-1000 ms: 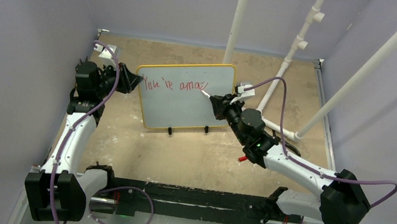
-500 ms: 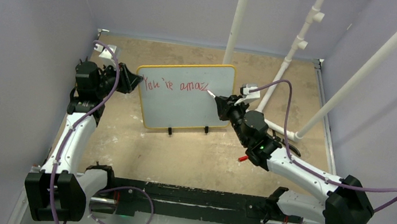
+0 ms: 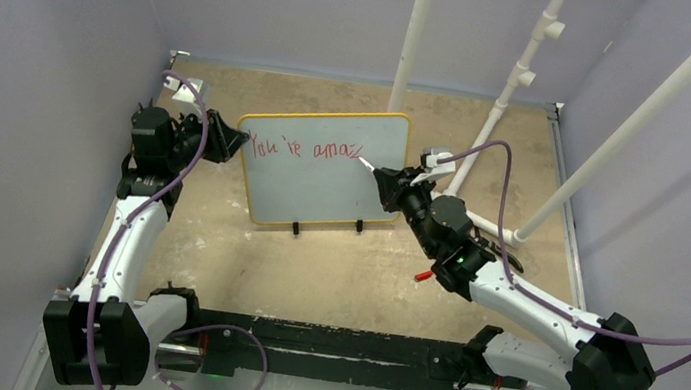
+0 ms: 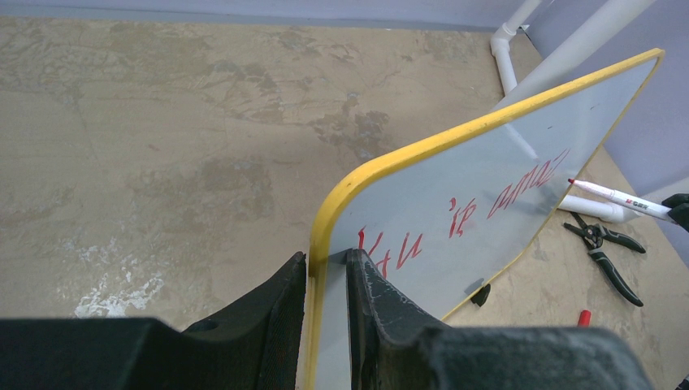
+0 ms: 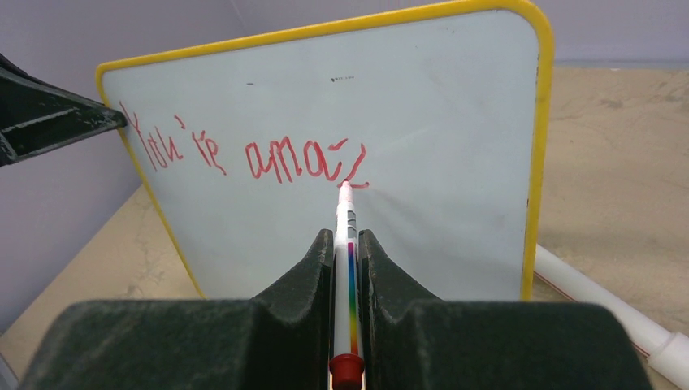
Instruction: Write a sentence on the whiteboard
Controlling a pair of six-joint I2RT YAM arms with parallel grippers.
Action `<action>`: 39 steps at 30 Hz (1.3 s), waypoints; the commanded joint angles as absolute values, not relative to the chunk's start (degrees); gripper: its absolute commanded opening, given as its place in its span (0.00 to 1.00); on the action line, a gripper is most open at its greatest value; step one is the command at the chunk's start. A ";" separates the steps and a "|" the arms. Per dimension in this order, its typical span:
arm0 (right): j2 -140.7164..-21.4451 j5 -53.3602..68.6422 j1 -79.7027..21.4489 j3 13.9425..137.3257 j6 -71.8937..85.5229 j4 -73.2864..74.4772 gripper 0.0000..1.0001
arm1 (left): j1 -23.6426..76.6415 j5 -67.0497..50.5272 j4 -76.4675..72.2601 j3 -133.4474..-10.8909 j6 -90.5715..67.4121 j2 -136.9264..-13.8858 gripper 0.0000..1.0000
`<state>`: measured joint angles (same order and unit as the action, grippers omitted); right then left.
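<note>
The whiteboard (image 3: 325,167), white with a yellow frame and black feet, stands upright mid-table with "You're amaz" in red on it. It also shows in the left wrist view (image 4: 487,187) and the right wrist view (image 5: 422,106). My left gripper (image 3: 227,142) is shut on the board's left edge (image 4: 327,268). My right gripper (image 3: 391,183) is shut on a white marker (image 5: 347,268) with a rainbow stripe and red end. The marker tip (image 5: 345,185) is just off the board, by the lower left of the "z". The marker also shows in the left wrist view (image 4: 621,197).
White pipes (image 3: 518,77) rise behind and right of the board, one (image 5: 617,313) lying on the table near its right edge. Black pliers (image 4: 605,248) and a red cap (image 3: 423,276) lie on the table to the right. Purple walls close in all round.
My right arm shifted slightly right along the board; the marker tip stayed by the "z". The left gripper and board have not moved.
</note>
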<state>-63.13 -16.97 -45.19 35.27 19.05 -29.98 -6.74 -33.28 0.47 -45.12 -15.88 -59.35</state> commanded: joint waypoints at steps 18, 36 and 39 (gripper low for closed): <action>-62.21 -14.71 -42.30 37.36 16.54 -33.31 0.00 | -6.98 -34.01 -1.06 -44.74 -15.20 -58.81 0.24; -65.56 -15.59 -41.30 38.74 15.63 -35.20 0.00 | -7.01 -34.10 -1.04 -44.82 -15.03 -58.80 0.24; -65.07 -15.65 -41.26 37.79 16.41 -34.00 0.00 | -6.99 -34.17 -1.05 -44.84 -15.05 -58.89 0.24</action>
<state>-65.32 -15.29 -41.65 36.21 16.82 -32.86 -6.74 -33.23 0.49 -45.10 -15.86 -59.35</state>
